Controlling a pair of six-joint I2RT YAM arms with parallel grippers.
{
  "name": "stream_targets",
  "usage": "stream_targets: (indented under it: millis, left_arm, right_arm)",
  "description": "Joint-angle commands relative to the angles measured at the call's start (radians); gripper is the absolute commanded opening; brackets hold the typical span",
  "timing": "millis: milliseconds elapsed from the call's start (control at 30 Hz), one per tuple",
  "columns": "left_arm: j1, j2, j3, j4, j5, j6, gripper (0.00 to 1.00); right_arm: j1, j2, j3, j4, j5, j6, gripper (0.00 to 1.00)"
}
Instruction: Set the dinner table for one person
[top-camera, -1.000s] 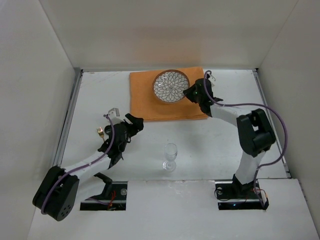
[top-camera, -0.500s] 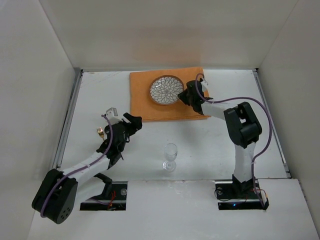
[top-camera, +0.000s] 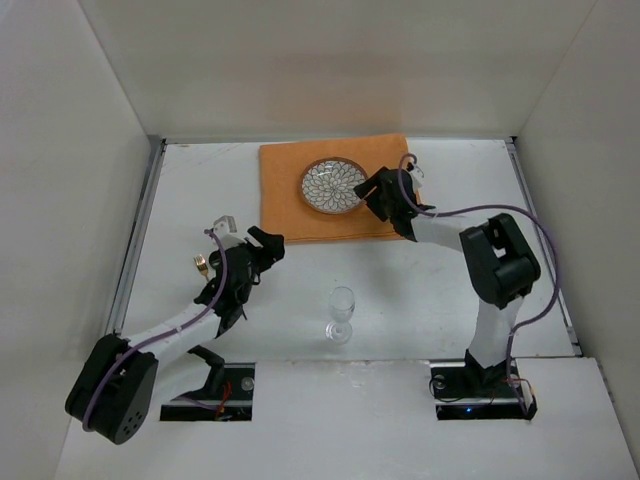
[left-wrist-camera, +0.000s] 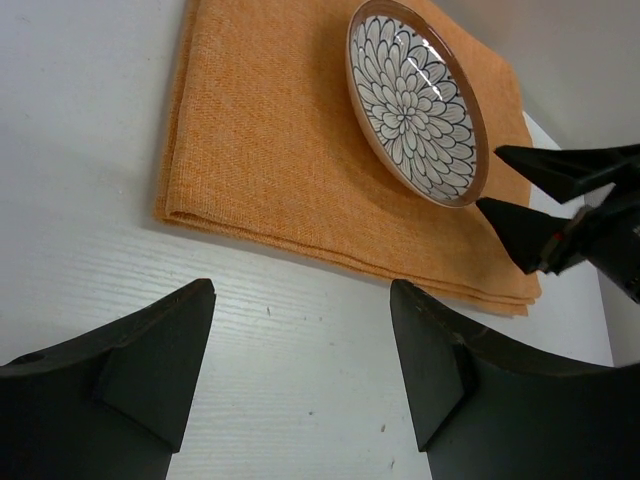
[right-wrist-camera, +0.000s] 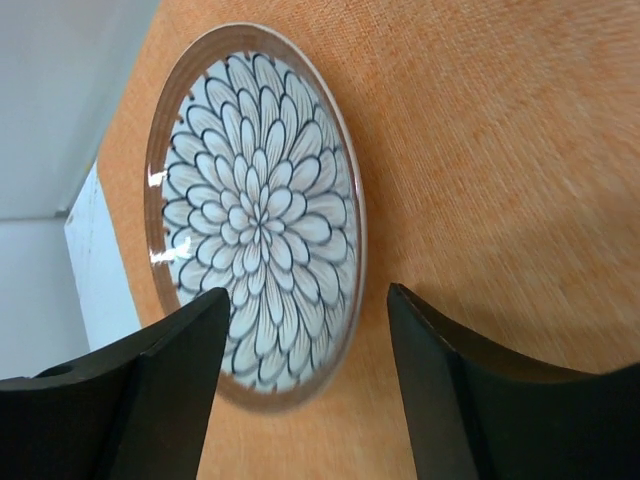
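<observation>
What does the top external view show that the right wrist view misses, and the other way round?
Only the top view: the wine glass standing on the white table, and the left tool away from the mat. Only the right wrist view: the plate with its petal pattern up close, and the right tool plainly open, fingers apart in front of the plate. Both: the plate lying on the orange mat.

The plate (top-camera: 333, 185) was set down on the mat (top-camera: 285, 205); right end effector (top-camera: 373, 191) backed off
</observation>
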Motion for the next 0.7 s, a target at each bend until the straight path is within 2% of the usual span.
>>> stream_targets:
  millis: [0,100,233,300,533,667]
  left_arm:
    - [-0.006,0.011,0.023,0.01,-0.013,0.001,0.68]
    - [-0.006,0.04,0.048,-0.032,-0.018,-0.005,0.66]
    - [-0.013,0.086,0.068,-0.046,-0.025,-0.009,0.64]
    - [-0.017,0.129,0.089,-0.065,-0.022,-0.017,0.63]
    - [-0.029,0.2,0.128,-0.111,-0.062,-0.028,0.63]
    - [-0.029,0.195,0.128,-0.111,-0.065,-0.029,0.63]
  right_arm:
    - [-0.003,-0.175,-0.095,0.087,0.015,-0.064,0.71]
    - [-0.065,-0.27,-0.228,0.094,0.007,-0.077,0.71]
    - [-0.165,-0.385,-0.351,0.059,0.022,-0.138,0.51]
    - [-0.199,-0.415,-0.364,0.004,0.059,-0.202,0.46]
    - [-0.219,-0.34,-0.223,-0.241,0.062,-0.466,0.54]
    - [-0.222,-0.303,-0.195,-0.281,0.059,-0.503,0.53]
